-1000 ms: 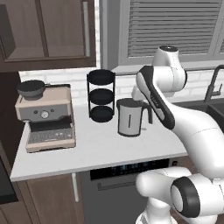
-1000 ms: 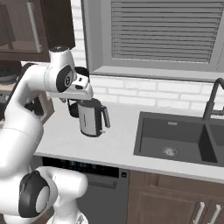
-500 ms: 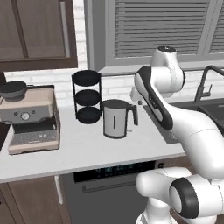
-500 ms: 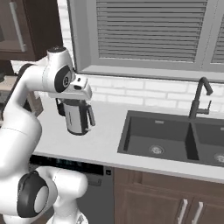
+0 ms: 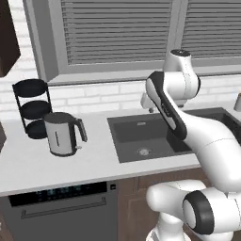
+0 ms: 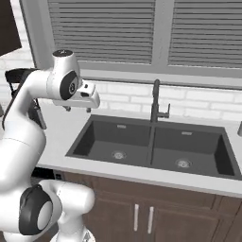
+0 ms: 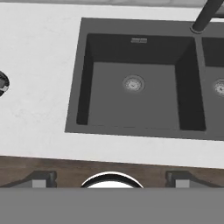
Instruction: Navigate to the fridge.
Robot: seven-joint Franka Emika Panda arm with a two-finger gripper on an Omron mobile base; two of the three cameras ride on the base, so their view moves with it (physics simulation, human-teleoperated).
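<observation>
Two sink basins (image 6: 151, 146) sat under the arm w/ a dark faucet (image 6: 157, 99) at 12 o'clock; fridge not reached, its spot unclear. End effector (image 6: 78, 108) hung over the white counter (image 5: 28, 164); grip state: can't tell. Kettle (image 5: 62, 134) at 9 o'clock, black rack (image 5: 32, 106) behind it.
</observation>
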